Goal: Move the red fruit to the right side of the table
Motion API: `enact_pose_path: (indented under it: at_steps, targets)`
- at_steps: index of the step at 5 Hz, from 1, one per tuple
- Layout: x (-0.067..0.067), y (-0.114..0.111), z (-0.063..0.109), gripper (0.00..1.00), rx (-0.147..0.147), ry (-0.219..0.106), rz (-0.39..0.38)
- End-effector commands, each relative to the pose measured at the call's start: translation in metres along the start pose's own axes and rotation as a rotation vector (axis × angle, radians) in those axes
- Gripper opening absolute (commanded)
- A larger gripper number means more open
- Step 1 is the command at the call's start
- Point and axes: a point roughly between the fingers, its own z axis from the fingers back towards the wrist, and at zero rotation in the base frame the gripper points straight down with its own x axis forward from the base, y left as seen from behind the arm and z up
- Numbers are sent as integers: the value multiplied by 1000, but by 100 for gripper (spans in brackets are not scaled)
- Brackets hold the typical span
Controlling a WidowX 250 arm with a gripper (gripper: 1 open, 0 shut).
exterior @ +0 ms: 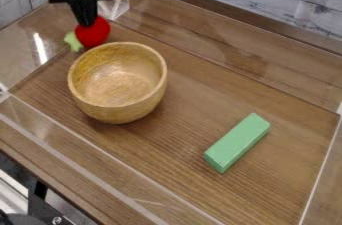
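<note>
The gripper (86, 17) hangs pointing straight down at about the 11 o'clock corner of the worktop (227, 74), its dark fingers drawn in close together and pinched on the top of the red fruit (92, 34). The fruit sits directly under the fingertips, with its green leafy cap (72, 40) sticking out toward 8 o'clock. Whether the fruit rests on the wood or is just clear of it cannot be told. The fruit lies just beyond the rim of the wooden bowl (118, 81), at the bowl's 11 o'clock, close to it with no clear contact. The bowl stands upright, left of the middle. A green block (238, 141) lies flat well apart from it, at about 4 o'clock from the bowl. Clear acrylic walls (20, 24) edge the worktop.
</note>
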Motion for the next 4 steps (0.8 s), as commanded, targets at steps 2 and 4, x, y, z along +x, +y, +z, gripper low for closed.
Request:
enact_pose_path:
  at_steps: [2,4]
  targets:
    - [-3,-51,69,0,-37,-118,-145]
    - [-34,-127,50,0,-54,-83,-294]
